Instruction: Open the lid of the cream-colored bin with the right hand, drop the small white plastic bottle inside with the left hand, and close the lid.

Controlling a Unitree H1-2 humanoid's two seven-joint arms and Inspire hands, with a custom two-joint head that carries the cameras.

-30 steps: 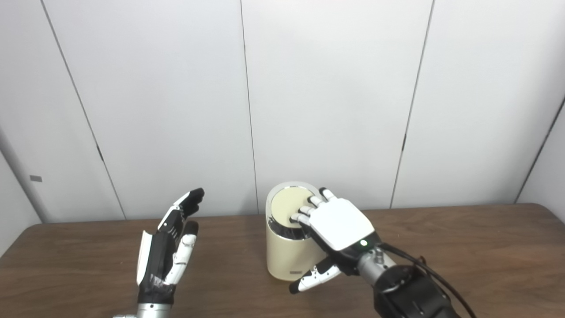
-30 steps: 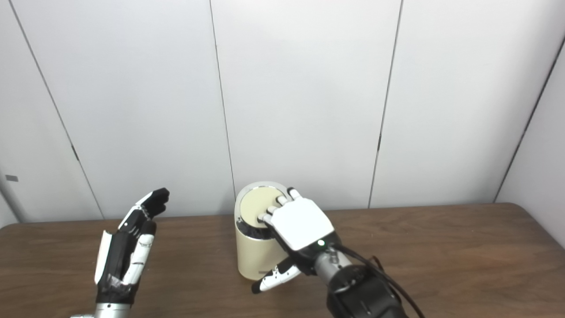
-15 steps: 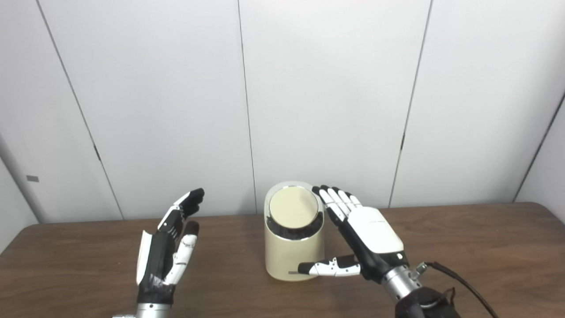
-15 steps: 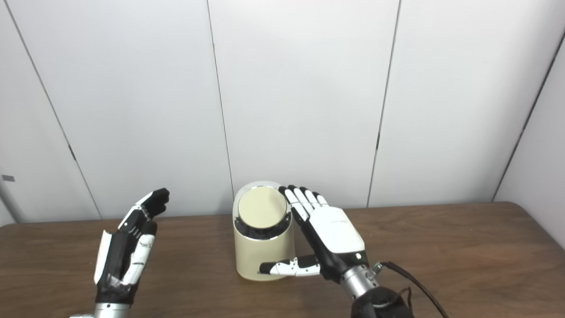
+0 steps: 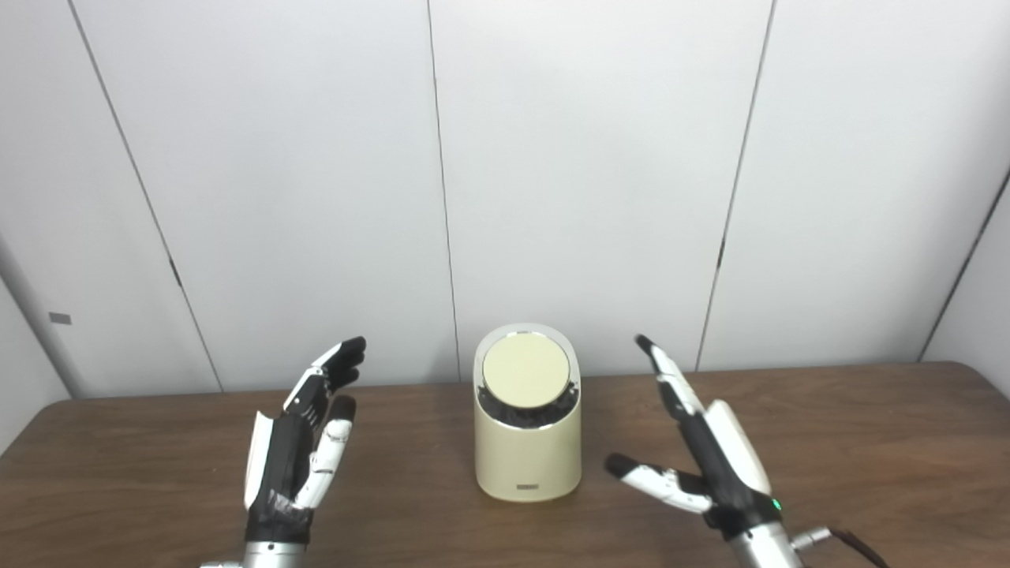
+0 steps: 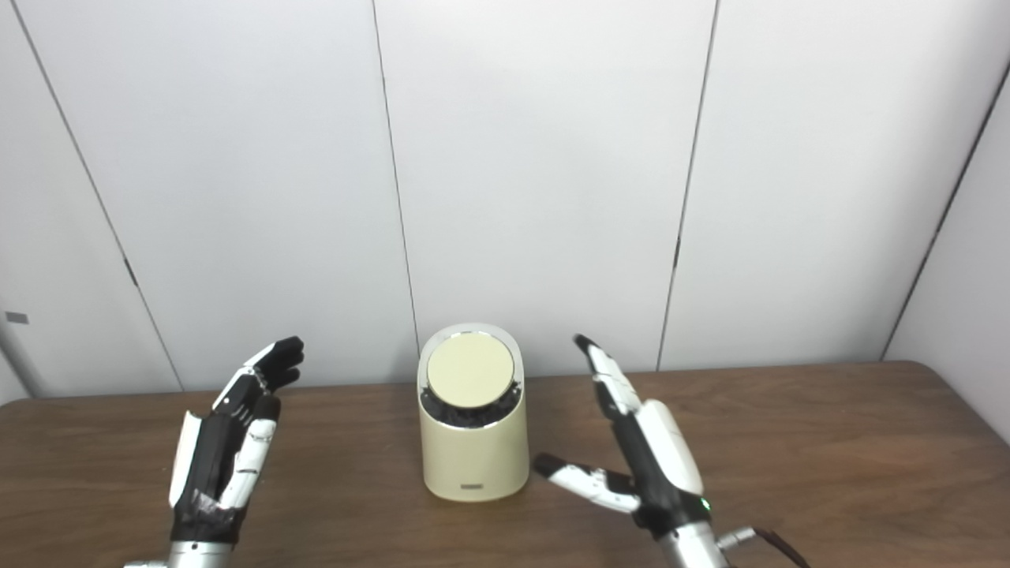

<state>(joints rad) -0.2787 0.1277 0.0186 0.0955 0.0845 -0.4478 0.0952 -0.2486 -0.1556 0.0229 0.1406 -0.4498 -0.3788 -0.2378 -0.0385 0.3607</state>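
Observation:
The cream-colored bin [image 5: 527, 457] stands upright in the middle of the brown table [image 5: 868, 442], near the wall. Its round lid [image 5: 525, 371] sits shut, tilted toward me. My right hand [image 5: 702, 454] is open and empty, held edge-on to the right of the bin and clear of it, thumb pointing at the bin's base. My left hand [image 5: 300, 442] is open and empty, raised to the left of the bin. No small white bottle shows in either view.
A white panelled wall [image 5: 600, 173] rises right behind the bin. The table's right edge [image 6: 966, 402] runs off at the far right.
My right hand has lifted off the lid, swung right and drawn back toward me, turning edge-on. The lid has settled shut. My left hand has not moved.

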